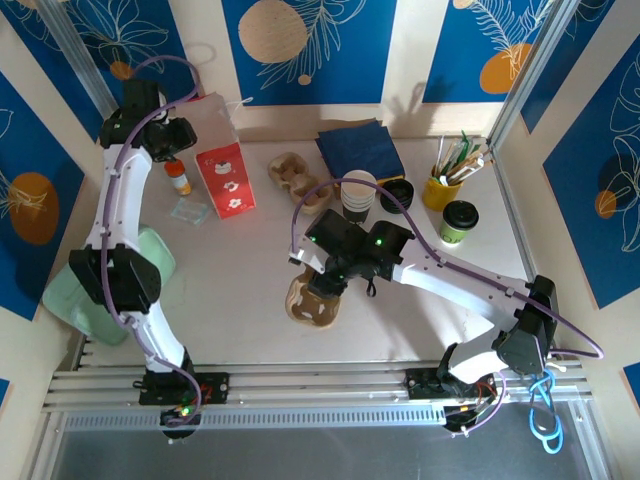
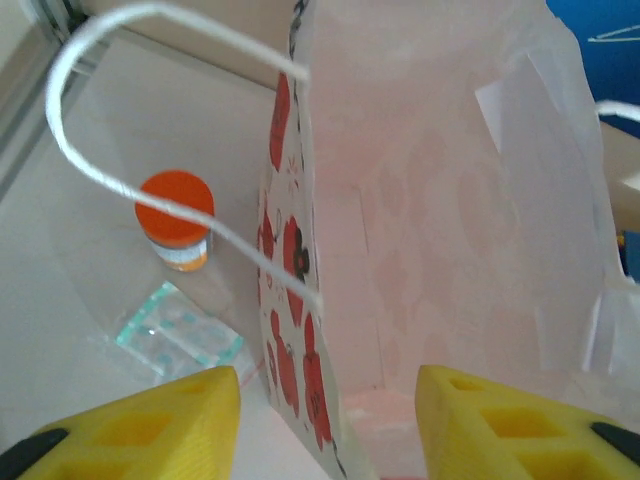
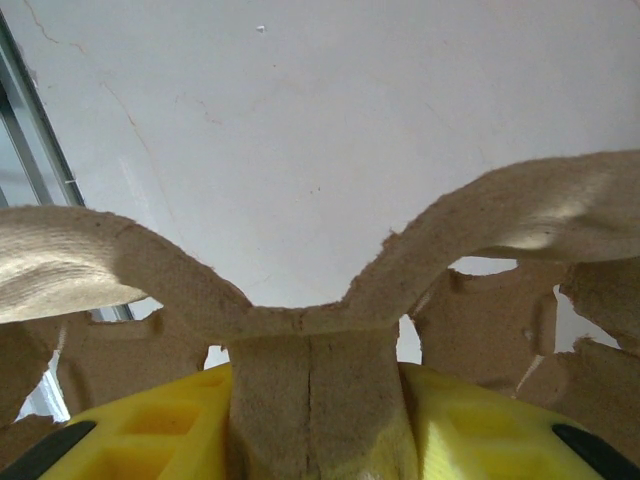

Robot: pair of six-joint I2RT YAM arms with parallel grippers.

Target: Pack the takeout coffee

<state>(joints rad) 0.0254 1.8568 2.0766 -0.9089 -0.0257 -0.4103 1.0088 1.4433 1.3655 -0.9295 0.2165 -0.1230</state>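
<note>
The white table (image 1: 240, 300) carries everything. On it, a tall white paper bag with red flowers (image 1: 225, 165) stands open-topped directly under the left hand (image 1: 172, 138). In the left wrist view, this hand (image 2: 328, 420) straddles the bag's (image 2: 420, 200) side wall, one yellow finger outside and one inside, with a gap on each side. Its jaws stand apart and grip nothing.

The right hand (image 1: 325, 280) is clamped on the middle tab of a brown moulded-pulp cup carrier (image 1: 310, 305), whose tab (image 3: 300, 350) is pinched between that hand's (image 3: 320, 400) yellow fingers. A second pulp carrier (image 1: 292, 178) and a navy napkin pile (image 1: 360, 148) lie beyond that hand, and so does a stack of lidless white-rimmed cups (image 1: 358, 195).

The takeout coffee (image 1: 459, 221) is a small paper cup with a green side and a round black lid. It stands upright, well apart from the right hand, off to its right. Just beside it is a yellow pot of stirrers (image 1: 440, 190).

An orange-capped little bottle (image 2: 175, 215) and a clear sachet (image 2: 180, 335) lie just left of the bag.
</note>
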